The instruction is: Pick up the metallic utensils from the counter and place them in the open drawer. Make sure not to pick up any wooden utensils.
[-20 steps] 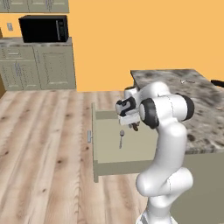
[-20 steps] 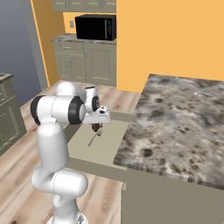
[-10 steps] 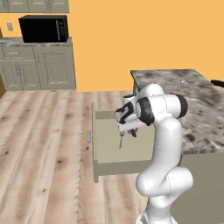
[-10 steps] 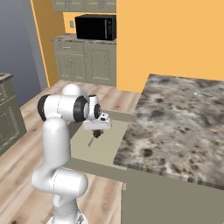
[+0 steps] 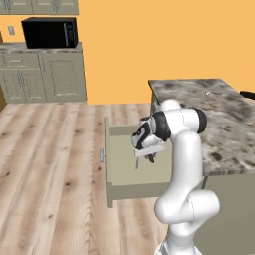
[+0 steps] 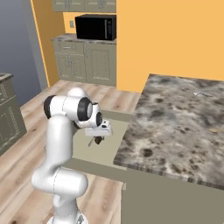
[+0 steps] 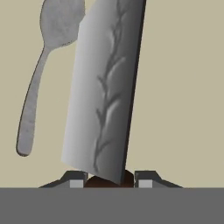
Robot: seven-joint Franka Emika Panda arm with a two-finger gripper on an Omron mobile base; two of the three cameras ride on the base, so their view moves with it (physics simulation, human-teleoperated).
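My gripper is shut on the dark handle of a knife, whose broad silver blade bears a branch-like pattern. I hold it low inside the open sage-green drawer, with the gripper pointing down; from the other side the gripper hangs over the drawer beside the island. A grey metal spoon lies flat on the drawer floor next to the blade. On the marble counter a small silver utensil rests at the far side, also seen as a silver utensil. A tan wooden stick lies near the counter's right edge.
A dark object sits at the counter's far right edge. Wall cabinets with a black microwave stand far across the wooden floor. The island's edge overhangs the drawer close to my arm.
The gripper has gone down with the knife, from above the drawer's rim to low inside the drawer. The spoon has stayed where it lay.
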